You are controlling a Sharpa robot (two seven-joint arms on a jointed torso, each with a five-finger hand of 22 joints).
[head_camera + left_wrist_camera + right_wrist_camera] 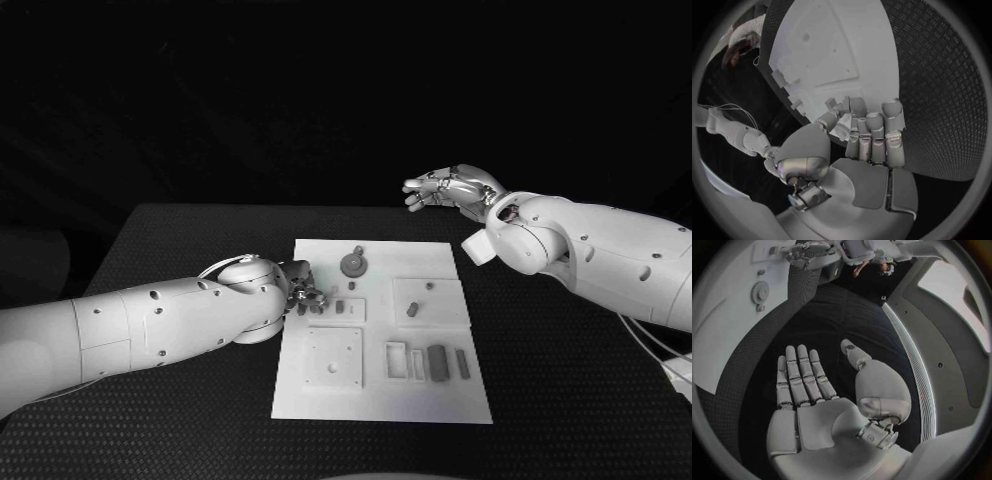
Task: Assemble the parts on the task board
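Observation:
The white task board (378,395) lies in the middle of the black table. On it are a round part (355,263), a small part (414,308) and long parts (437,362) near its right side. My left hand (306,292) is at the board's left edge, fingers curled down. In the left wrist view its thumb and fingertips (856,107) close together over the board (823,45), with a small pale piece (842,104) between them. My right hand (454,188) hovers beyond the board's far right corner, part open and fingers (799,371) loosely curled together, holding nothing.
A small white part of my right wrist shows just off the board's far right corner, under my right arm. White cables (675,370) hang at the table's right edge. Bare black mat surrounds the board.

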